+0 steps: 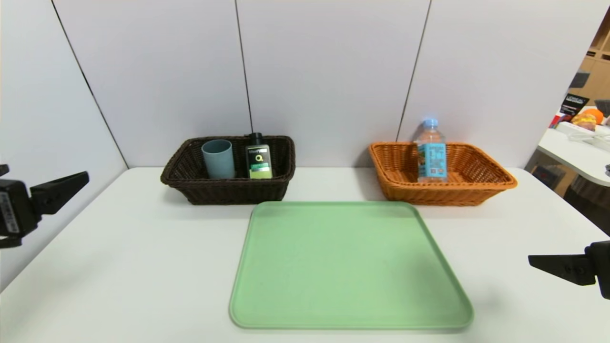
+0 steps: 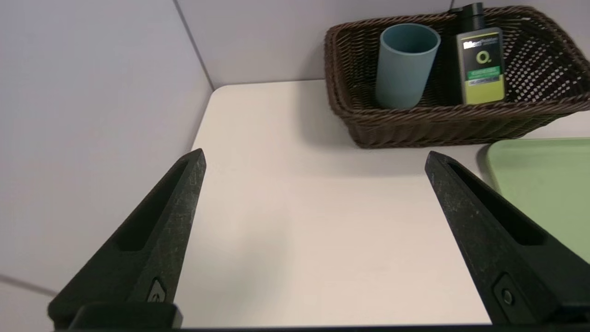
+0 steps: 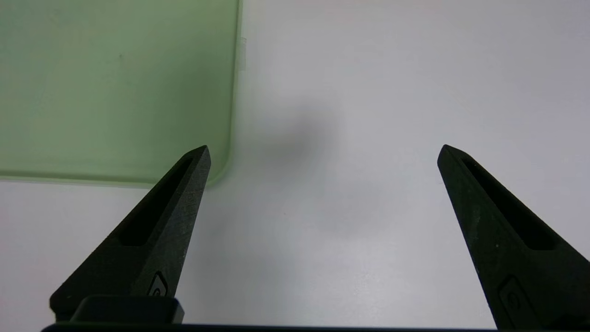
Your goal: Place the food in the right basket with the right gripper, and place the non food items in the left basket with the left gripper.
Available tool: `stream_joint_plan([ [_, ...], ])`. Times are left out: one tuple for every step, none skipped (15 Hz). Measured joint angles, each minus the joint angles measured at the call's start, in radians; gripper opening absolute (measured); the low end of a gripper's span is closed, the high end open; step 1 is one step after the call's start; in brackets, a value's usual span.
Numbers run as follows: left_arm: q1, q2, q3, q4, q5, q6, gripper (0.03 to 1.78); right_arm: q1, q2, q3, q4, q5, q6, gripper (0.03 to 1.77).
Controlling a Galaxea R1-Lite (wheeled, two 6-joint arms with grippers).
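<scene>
Sorting appears complete: cup (image 1: 218,158) and pump bottle (image 1: 258,161) stand in the brown basket (image 1: 228,190), water bottle (image 1: 431,151) in the orange basket (image 1: 443,193); left hand (image 2: 313,159) and right hand (image 3: 322,154), both wide open and empty, should park clear of the tray (image 1: 348,267).

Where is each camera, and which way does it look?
Head view: up on the robot's head, looking down at the table, tray and both baskets; both tools show at the edges.
Left wrist view: on the left arm, facing the brown basket with cup and pump bottle; open left tool shows.
Right wrist view: on the right arm, facing down at table and tray corner; open right tool shows.
All three share the tray.
</scene>
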Motion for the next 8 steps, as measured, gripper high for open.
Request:
stream_joint_plan([
  [0.023, -0.05, 0.041, 0.0, 0.0, -0.001, 1.69, -0.023, -0.018, 0.012, -0.001, 0.008, 0.0, 1.7],
  [0.043, -0.098, 0.077, 0.0, -0.001, -0.003, 1.69, -0.048, -0.039, 0.024, -0.001, 0.014, 0.001, 1.7],
  [0.056, -0.142, 0.109, -0.001, -0.006, -0.004, 1.69, -0.067, -0.056, 0.039, -0.001, 0.016, 0.001, 1.7],
  [0.064, -0.184, 0.136, -0.001, -0.011, -0.006, 1.69, -0.082, -0.076, 0.054, -0.001, 0.016, 0.001, 1.7],
  [0.068, -0.223, 0.161, -0.001, -0.016, -0.006, 1.69, -0.093, -0.097, 0.072, -0.001, 0.017, 0.001, 1.7],
  [0.071, -0.264, 0.186, 0.0, -0.024, -0.005, 1.69, -0.104, -0.121, 0.091, -0.001, 0.016, 0.001, 1.7],
  [0.071, -0.304, 0.21, 0.003, -0.034, -0.003, 1.69, -0.117, -0.146, 0.111, -0.002, 0.017, 0.001, 1.7],
  [0.072, -0.345, 0.231, 0.014, -0.041, 0.001, 1.69, -0.131, -0.176, 0.13, -0.002, 0.017, 0.001, 1.7],
])
